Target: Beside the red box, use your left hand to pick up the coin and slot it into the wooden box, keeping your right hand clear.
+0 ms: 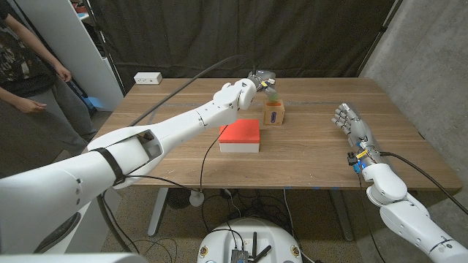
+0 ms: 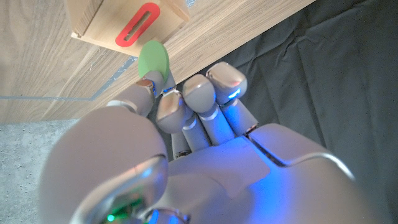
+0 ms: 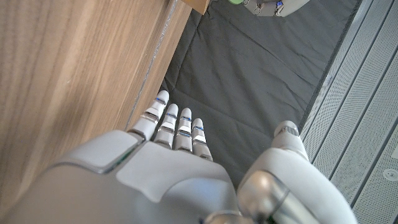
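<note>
Two boxes sit mid-table (image 1: 307, 164) on my feed: a flat red box (image 1: 240, 136) with white sides, and just behind it a small wooden box (image 1: 274, 112) whose top carries a red-rimmed slot. My left robot hand (image 1: 261, 81) hovers above that box, fingers curled, pinching a round green coin (image 2: 153, 59) near the slot. My right robot hand (image 1: 351, 124) rests well apart, fingers straight, holding nothing.

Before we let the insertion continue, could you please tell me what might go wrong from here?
The left hand pinches the round green coin only at its lower edge, so it might slip. The coin sits off to one side of the red-rimmed slot in the small wooden box, so it may strike the lid instead.
</note>
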